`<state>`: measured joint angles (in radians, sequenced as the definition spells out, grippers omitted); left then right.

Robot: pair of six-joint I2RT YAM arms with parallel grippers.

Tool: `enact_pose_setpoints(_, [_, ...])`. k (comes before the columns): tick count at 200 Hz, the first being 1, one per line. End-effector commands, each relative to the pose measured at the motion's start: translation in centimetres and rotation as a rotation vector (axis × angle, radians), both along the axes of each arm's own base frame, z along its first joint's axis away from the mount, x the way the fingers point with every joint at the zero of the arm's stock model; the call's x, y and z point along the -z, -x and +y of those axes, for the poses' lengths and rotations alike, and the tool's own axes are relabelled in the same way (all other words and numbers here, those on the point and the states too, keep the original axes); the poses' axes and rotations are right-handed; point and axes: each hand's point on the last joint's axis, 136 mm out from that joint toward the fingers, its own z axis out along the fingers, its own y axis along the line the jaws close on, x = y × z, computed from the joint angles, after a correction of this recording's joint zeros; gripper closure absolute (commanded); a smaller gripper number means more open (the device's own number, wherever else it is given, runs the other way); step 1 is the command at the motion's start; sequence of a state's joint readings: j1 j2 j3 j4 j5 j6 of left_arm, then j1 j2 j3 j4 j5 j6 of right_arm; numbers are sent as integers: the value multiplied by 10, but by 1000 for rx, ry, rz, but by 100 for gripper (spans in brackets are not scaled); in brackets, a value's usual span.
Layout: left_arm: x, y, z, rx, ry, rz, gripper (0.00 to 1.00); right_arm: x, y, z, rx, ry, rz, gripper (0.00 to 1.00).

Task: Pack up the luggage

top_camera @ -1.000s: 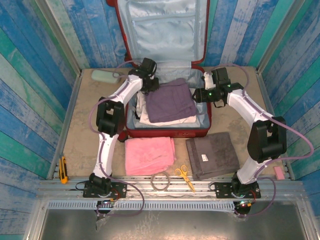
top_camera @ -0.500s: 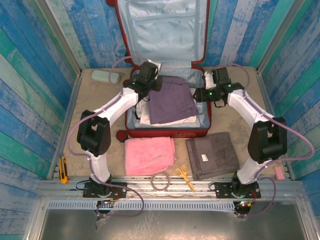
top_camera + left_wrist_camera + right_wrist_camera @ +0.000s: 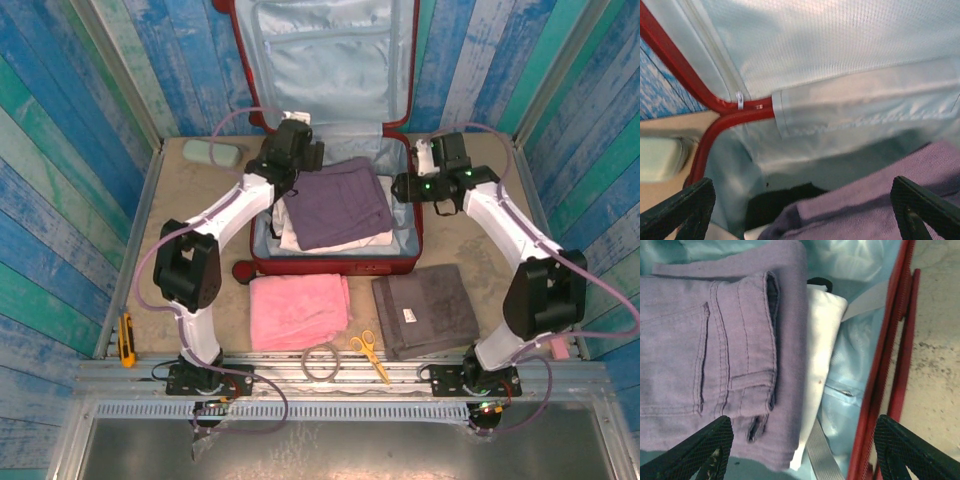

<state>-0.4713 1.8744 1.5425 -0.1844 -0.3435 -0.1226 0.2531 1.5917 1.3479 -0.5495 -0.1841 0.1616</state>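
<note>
Red suitcase (image 3: 330, 266) lies open at the far middle of the surface (image 3: 190, 250). Its lid stands up vs. the back wall, pale blue lining facing fwd. Inside the lower half there's a folded pair of purple trousers (image 3: 345, 205) on top of a white garment (image 3: 330, 240).

L hand (image 3: 800, 190) is at the back-left corner of the suitcase, by the hinge where lid meets base. Its fingers (image 3: 680, 210) are spread wide apart w/ nothing btwn them but air. Below, in the wrist view, are the purple trousers' edge and something black (image 3: 780, 192) tucked under it. It isn't gripping anything; can't tell if it brushes the cloth.

R hand (image 3: 804, 422) is over the right side of the suitcase. Fingers also well apart, nothing clamped. Under it: the trousers' waistband w/ belt loops, the white garment's edge just beside it, a grey strap (image 3: 820, 450), then the red rim. Can't tell if the tips touch the fabric.

On the surface in front of the suitcase:
- pink towel (image 3: 298, 312) on the left
- grey towel (image 3: 425, 310) on the right
- yellow-handled scissors (image 3: 370, 352) and a ring (image 3: 320, 362) near the front edge, btwn the two arm bases

A pale green case (image 3: 210, 153) sits left of the suitcase, near the back.
</note>
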Motion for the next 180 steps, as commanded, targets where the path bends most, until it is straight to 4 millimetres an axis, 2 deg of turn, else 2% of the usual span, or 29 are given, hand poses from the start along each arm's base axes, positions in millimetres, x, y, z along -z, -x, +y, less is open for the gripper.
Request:
enact_pose_setpoints(1, [-63, 18, 16, -40, 120, -132, 7, 3, 29, -19, 49, 63, 59, 23])
enact_pose_setpoints(23, [-75, 38, 19, 6, 202, -150, 7, -1, 52, -37, 129, 70, 61, 19])
enact_pose_setpoints(40, [-79, 56, 18, 52, 249, -149, 7, 2, 70, -60, 210, 47, 82, 15])
enact_pose_setpoints(65, [-80, 87, 11, 151, 331, -156, 7, 15, 102, -96, 328, -74, 129, 13])
enact_pose_setpoints(88, [-86, 118, -9, 305, 427, -155, 7, 34, 129, -120, 429, -197, 173, 12])
enact_pose_setpoints(116, [-83, 153, -31, 435, 497, -120, 7, 66, 158, -119, 473, -260, 261, 11])
enact_pose_setpoints(129, [-69, 161, -34, 453, 524, -87, 6, 79, 170, -117, 490, -264, 311, 8])
enact_pose_setpoints(132, [-76, 167, -32, 455, 537, -102, 6, 82, 172, -116, 491, -266, 323, 8])
enact_pose_setpoints(136, [-74, 169, -31, 453, 547, -101, 6, 86, 174, -116, 496, -267, 335, 2])
enact_pose_setpoints(139, [-73, 171, -30, 451, 553, -101, 6, 88, 175, -115, 499, -267, 341, 0])
enact_pose_setpoints(160, [-63, 177, -22, 416, 576, -98, 6, 95, 175, -118, 544, -243, 370, 0])
enact_pose_setpoints(180, [-60, 180, -16, 393, 585, -106, 6, 112, 181, -120, 593, -243, 421, 1])
